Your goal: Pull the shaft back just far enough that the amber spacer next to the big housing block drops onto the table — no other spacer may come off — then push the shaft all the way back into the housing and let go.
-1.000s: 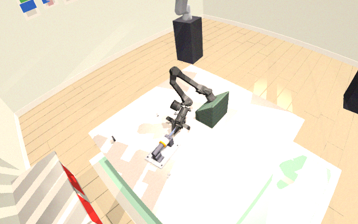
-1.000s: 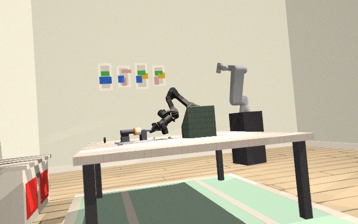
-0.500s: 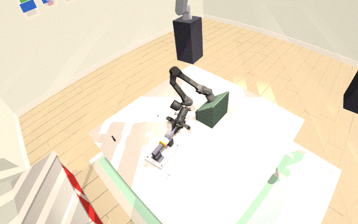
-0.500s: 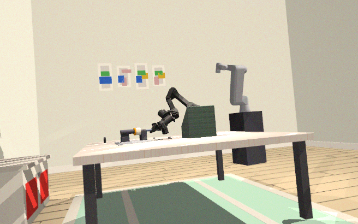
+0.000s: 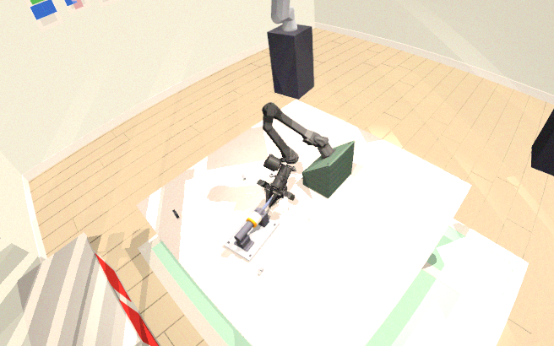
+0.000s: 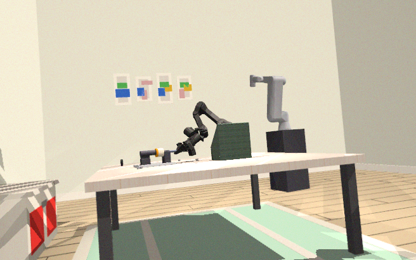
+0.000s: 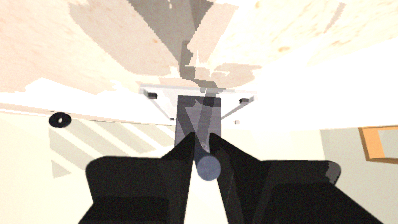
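Note:
The dark housing [image 5: 243, 231] [image 6: 147, 153] stands on a pale base plate [image 5: 257, 245]. The amber spacer [image 5: 252, 221] [image 6: 156, 152] is up on the shaft line against the housing's end. White spacers [image 5: 255, 217] [image 6: 161, 151] sit beside it, towards a dark support post [image 5: 263, 218] [image 6: 166, 156] [image 7: 200, 112]; their number is unclear. The blue-grey shaft [image 5: 266, 204] [image 6: 172, 151] [image 7: 208, 168] passes through the post. My gripper [image 5: 271, 198] [image 6: 176, 151] [image 7: 201, 137] is shut on the shaft near its outer end. The shaft's tip inside the housing is hidden.
A dark green block [image 5: 330, 176] [image 6: 232, 142] stands beside the arm. A small black disc [image 5: 176, 213] [image 6: 121, 162] [image 7: 60, 120] stands on edge beyond the fixture. Small pale pieces [image 5: 260, 271] [image 5: 243, 176] lie on the table.

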### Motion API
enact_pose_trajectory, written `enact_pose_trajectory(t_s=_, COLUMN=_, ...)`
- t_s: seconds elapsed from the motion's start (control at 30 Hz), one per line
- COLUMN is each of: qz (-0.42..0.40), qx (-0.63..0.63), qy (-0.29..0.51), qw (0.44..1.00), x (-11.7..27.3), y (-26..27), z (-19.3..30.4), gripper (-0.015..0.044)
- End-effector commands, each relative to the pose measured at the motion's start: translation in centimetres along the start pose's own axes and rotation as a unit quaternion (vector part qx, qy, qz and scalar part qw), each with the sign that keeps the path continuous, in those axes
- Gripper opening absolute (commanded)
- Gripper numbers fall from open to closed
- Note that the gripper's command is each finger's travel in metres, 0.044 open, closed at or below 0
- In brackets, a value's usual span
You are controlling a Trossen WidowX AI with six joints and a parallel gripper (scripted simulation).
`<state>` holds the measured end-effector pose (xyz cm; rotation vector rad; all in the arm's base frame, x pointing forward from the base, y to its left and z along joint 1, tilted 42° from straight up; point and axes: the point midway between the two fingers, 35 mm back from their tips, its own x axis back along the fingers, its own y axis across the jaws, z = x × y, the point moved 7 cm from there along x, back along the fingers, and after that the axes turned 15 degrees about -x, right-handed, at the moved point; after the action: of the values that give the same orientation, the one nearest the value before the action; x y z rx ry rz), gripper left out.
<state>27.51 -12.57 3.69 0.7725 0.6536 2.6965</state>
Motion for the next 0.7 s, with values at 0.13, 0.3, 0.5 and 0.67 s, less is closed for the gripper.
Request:
enact_pose_trajectory(t_s=0.13, qz=0.001, qx=0.003, qy=0.000, qw=1.000, x=0.23, y=-0.04, z=-0.10, gripper=0.0000)
enact_pose_trajectory(t_s=0.3, qz=0.001, qx=0.003, qy=0.000, qw=1.000, x=0.27, y=-0.04, z=-0.12, gripper=0.0000)
enact_pose_trajectory(t_s=0.5, qz=0.001, qx=0.003, qy=0.000, qw=1.000, x=0.32, y=-0.03, z=-0.15, gripper=0.0000)
enact_pose_trajectory(t_s=0.67, qz=0.001, qx=0.003, qy=0.000, qw=1.000, x=0.37, y=-0.02, z=-0.17, gripper=0.0000)
